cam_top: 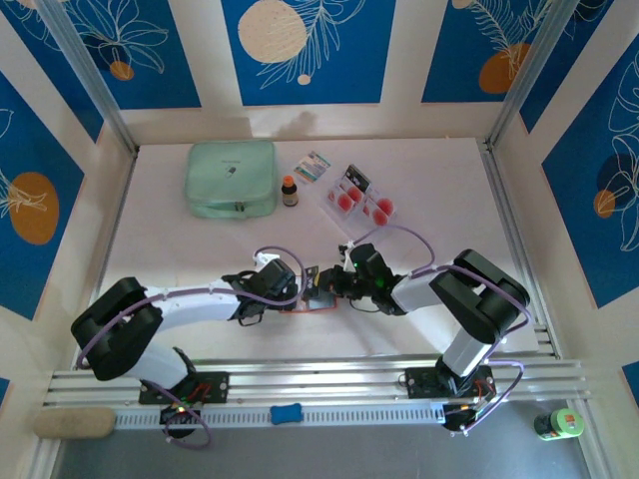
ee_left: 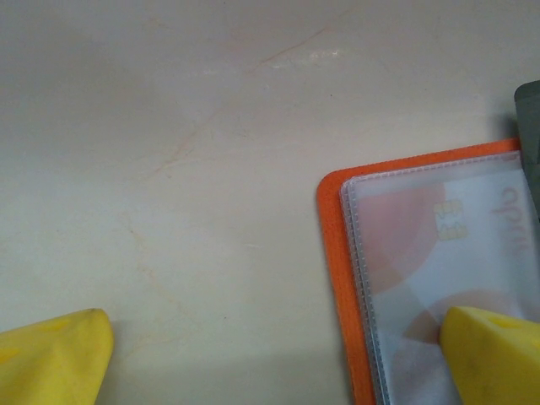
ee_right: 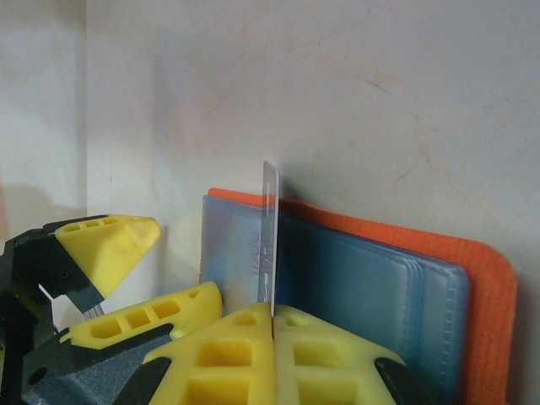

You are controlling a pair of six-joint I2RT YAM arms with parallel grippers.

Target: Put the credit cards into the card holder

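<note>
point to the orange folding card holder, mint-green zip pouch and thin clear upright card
orange folding card holder point(ee_left: 333, 270): left wrist view, its orange border
mint-green zip pouch point(cam_top: 232, 178): top external view, its top face
thin clear upright card point(ee_right: 270, 228): right wrist view, its near edge

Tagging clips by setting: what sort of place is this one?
Probably a robot test booth: a white table framed by aluminium rails, blue printed wall panels, left arm and right arm bolted at its near edge.

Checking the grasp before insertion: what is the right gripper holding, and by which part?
A credit card, pinched at its near end by the right gripper; the rest sticks out ahead.
</note>
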